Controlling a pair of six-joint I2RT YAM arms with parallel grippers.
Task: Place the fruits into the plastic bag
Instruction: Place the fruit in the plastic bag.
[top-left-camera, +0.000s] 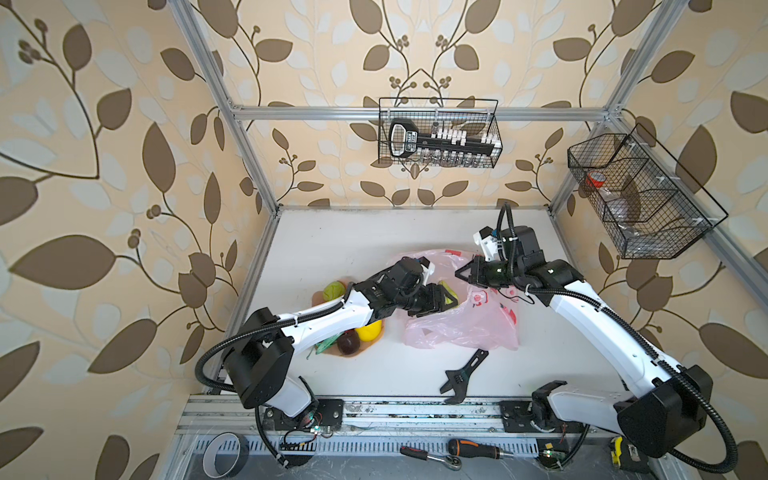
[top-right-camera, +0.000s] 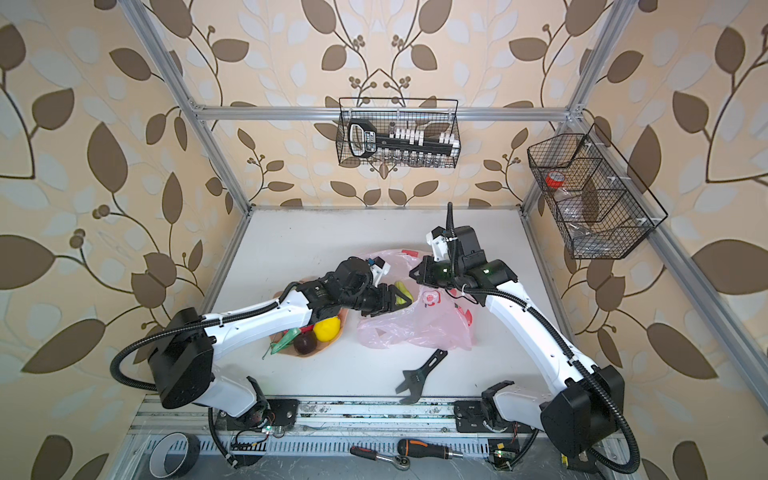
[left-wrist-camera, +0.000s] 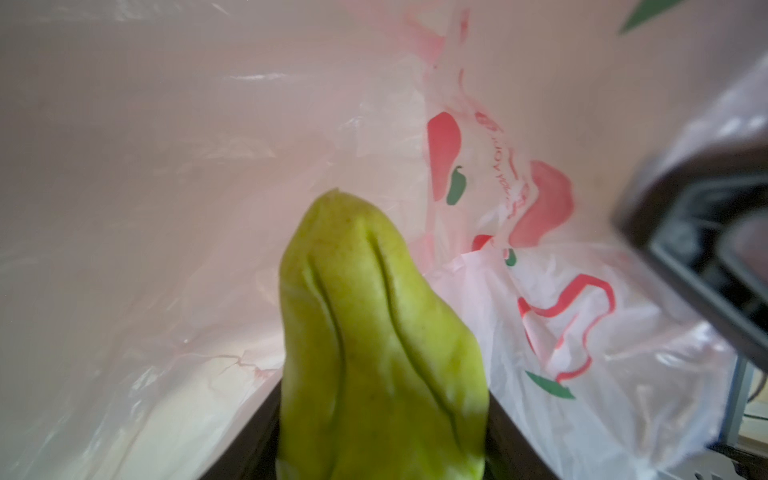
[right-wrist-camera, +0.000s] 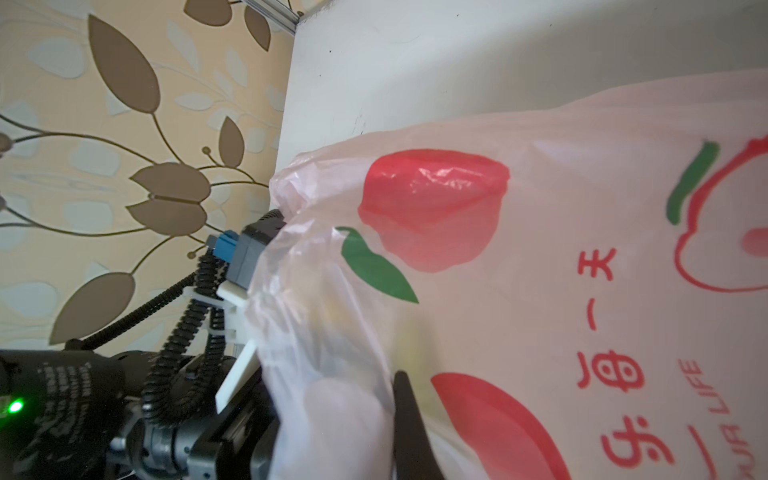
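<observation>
Pale pink plastic fills most of my wrist feeds. In both top views the plastic bag (top-left-camera: 457, 328) (top-right-camera: 415, 332) lies crumpled on the white counter (top-left-camera: 332, 249). The right end effector (top-left-camera: 459, 274) (top-right-camera: 412, 274) is closed tight on the bag's upper rim and holds the mouth up off the surface. Facing it and close by, the left end effector (top-left-camera: 451, 300) (top-right-camera: 401, 302) sits at that mouth. Its jaws are about half spread and clamped on a yellow-green fruit (top-left-camera: 445, 286) (top-right-camera: 401, 289) whose tip points into the bag. Behind the left end effector, partly under its forearm, the peach plate (top-left-camera: 353, 354) carries a lemon (top-left-camera: 369, 330), a dark purple fruit (top-left-camera: 348, 343) and a round green fruit (top-left-camera: 334, 291). A black wrench (top-left-camera: 461, 378) lies on the counter, nearer the arm bases than either end effector. On the left wrist camera the yellow-green fruit (left-wrist-camera: 374, 353), grooved along its length, stands between the dark fingers (left-wrist-camera: 249, 449). The plastic bag (left-wrist-camera: 166, 187) surrounds it, with red and green print beyond its tip. On the right wrist camera the plastic bag (right-wrist-camera: 540, 270) drapes over one dark finger (right-wrist-camera: 409, 424), printed side toward the lens. I cannot see the other finger. The left arm's wrist (right-wrist-camera: 249, 257) disappears behind the film.
</observation>
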